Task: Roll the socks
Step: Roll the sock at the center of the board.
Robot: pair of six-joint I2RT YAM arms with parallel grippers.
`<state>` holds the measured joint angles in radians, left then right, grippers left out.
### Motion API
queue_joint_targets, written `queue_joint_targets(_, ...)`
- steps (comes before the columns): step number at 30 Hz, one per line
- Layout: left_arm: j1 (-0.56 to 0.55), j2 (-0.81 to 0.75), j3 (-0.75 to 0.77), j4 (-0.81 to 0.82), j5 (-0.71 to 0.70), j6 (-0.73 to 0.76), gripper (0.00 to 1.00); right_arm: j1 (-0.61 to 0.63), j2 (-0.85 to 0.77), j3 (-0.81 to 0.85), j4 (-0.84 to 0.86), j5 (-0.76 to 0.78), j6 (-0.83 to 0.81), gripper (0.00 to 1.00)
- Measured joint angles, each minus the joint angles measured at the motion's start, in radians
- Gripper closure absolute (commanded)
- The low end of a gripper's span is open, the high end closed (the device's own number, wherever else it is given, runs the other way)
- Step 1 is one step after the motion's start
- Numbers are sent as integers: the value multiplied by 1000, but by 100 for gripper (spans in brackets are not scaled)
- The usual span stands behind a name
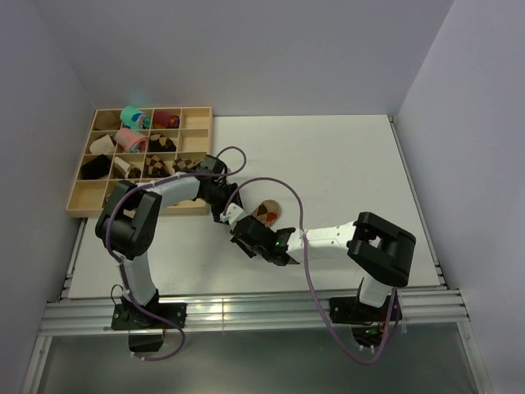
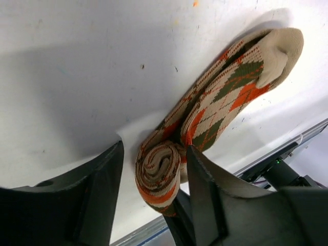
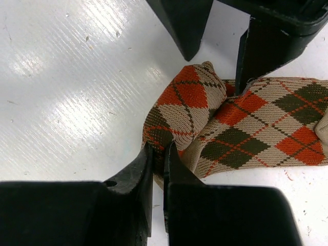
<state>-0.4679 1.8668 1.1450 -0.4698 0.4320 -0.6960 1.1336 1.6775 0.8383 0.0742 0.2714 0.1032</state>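
The tan argyle socks (image 1: 267,212) with dark brown and orange-red diamonds lie on the white table (image 1: 344,164) near its middle front. One end is wound into a tight roll (image 2: 159,174); the rest lies flat, toe (image 2: 282,46) pointing away. My left gripper (image 2: 154,154) is open and straddles the roll, right finger against it, left finger clear. My right gripper (image 3: 159,151) is shut on the rolled end of the socks (image 3: 241,123), pinching its edge. The left gripper's fingers (image 3: 184,25) show at the top of the right wrist view. Both grippers meet at the socks in the top view.
A wooden compartment tray (image 1: 82,201) stands at the back left, holding teal (image 1: 131,116), pink (image 1: 131,139), maroon (image 1: 166,121) and brown-and-cream rolls. The table's front edge and metal rails (image 1: 246,308) run in front of the grippers. Walls close in on both sides.
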Motion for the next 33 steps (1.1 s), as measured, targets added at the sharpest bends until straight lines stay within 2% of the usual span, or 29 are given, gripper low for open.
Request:
queue_joint_targets(9, -9, 61, 50, 5, 15, 8, 63, 0, 0, 7, -13, -3, 0, 100)
queue_joint_targets(12, -24, 77, 56, 13, 15, 14, 78, 0, 2, 16, -28, -6, 0, 100)
queue_joint_targets(13, -29, 82, 58, 14, 15, 19, 89, 0, 3, 21, -35, -7, 0, 100)
queue_joint_targets(15, -39, 92, 63, 18, 7, 27, 99, 0, 6, 31, -48, -9, 0, 100)
queue_joint_targets(33, -68, 115, 153, -43, -144, 68, 99, -9, -29, 76, -213, -68, -4, 100)
